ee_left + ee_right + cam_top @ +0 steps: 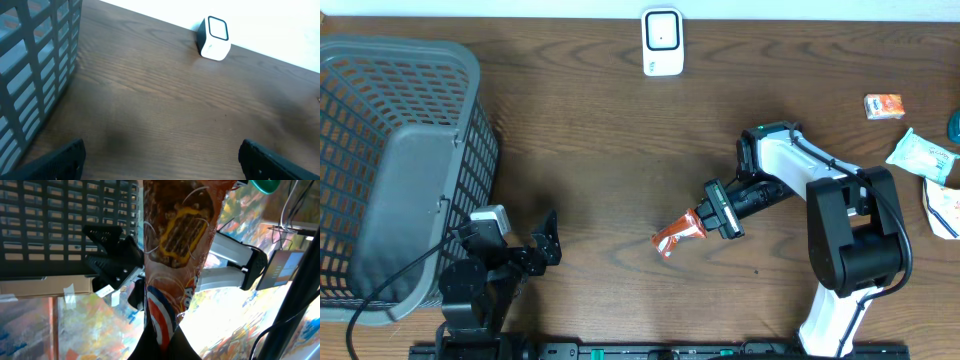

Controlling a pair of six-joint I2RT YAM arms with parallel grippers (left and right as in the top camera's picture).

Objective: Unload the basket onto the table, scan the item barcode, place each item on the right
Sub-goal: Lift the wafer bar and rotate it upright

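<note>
Two right fingers point(144, 348) pinch the snack packet point(678, 236) by one end, long axis leftward; left fingers point(60, 160) gape.

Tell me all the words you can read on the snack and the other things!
No text can be read for sure.
Orange-red plastic snack wrapper: white letters at one edge, cut off and blurred.
Small orange packet: too small to read.
White and green soft packet: print too small.
White box-shaped scanner: no writing visible.
</note>
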